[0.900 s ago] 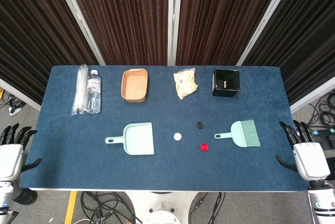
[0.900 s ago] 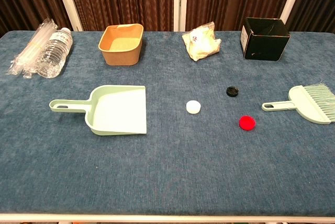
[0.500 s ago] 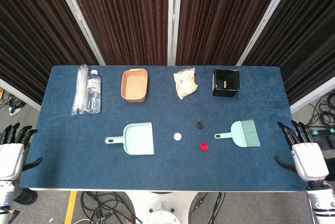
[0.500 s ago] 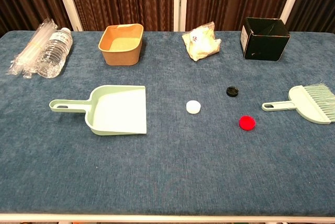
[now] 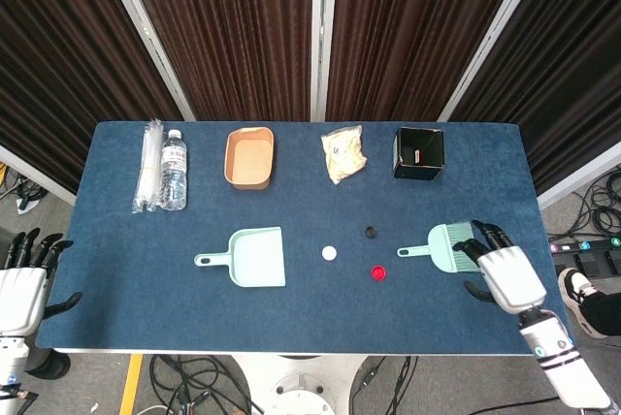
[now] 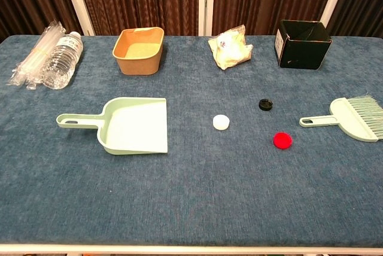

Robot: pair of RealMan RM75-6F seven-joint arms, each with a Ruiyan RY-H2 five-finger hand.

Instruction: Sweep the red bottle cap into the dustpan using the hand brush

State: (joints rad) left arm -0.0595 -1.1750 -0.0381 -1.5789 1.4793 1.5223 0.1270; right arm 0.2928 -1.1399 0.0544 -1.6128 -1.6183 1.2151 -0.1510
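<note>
The red bottle cap (image 5: 377, 272) (image 6: 282, 140) lies flat on the blue table, right of centre. A mint-green dustpan (image 5: 251, 257) (image 6: 133, 124) sits to its left, handle pointing left and mouth facing right. The mint hand brush (image 5: 444, 245) (image 6: 353, 117) lies to the cap's right, handle toward the cap. In the head view my right hand (image 5: 503, 273) hovers over the brush's bristle end, fingers spread and holding nothing. Beyond the table's left front corner, my left hand (image 5: 23, 289) stays open. Neither hand shows in the chest view.
A white cap (image 5: 330, 253) and a black cap (image 5: 370, 232) lie between dustpan and brush. Along the far edge are a water bottle (image 5: 173, 170), wrapped straws (image 5: 148, 167), a brown paper bowl (image 5: 249, 156), a snack bag (image 5: 344, 152) and a black box (image 5: 419, 151).
My right hand has moved left from beyond the table's right edge to over the brush's bristles. The left hand and all objects have stayed put.
</note>
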